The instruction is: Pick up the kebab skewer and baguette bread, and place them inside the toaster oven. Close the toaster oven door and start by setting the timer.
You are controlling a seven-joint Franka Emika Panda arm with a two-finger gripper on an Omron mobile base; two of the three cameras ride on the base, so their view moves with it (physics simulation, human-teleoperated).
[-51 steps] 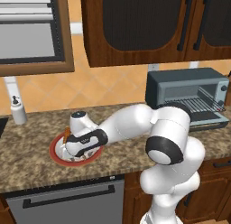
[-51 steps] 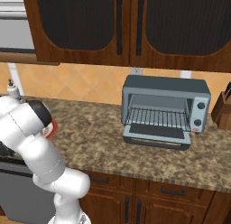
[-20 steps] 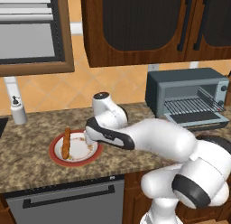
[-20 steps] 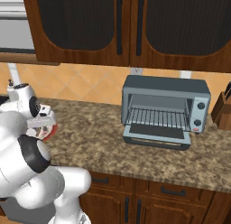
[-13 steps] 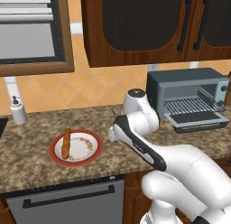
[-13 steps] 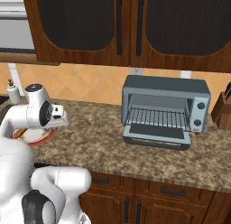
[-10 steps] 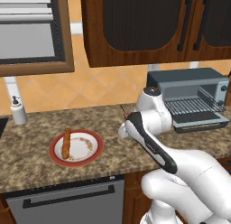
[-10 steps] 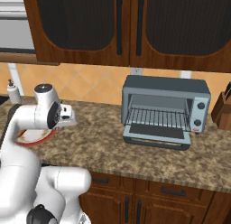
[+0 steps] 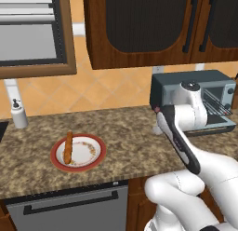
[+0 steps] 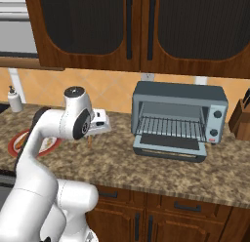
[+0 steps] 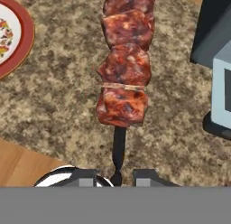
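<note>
No readable writing or brand anywhere. End effector (image 11: 118, 177) pinched on the stick of the kebab skewer (image 11: 125, 78), carried above the speckled table (image 10: 146, 164) between the plate (image 9: 79, 152) and the toaster oven (image 10: 179, 120). Arm bent in a high arch, hand level with the oven's side. Toaster oven door (image 10: 168, 145) folded down, rack showing. Baguette bread (image 9: 69, 146) lying on the plate's left part.

The kebab skewer (image 11: 125, 60) runs off the hand view's top edge, its upper chunks unseen.
</note>
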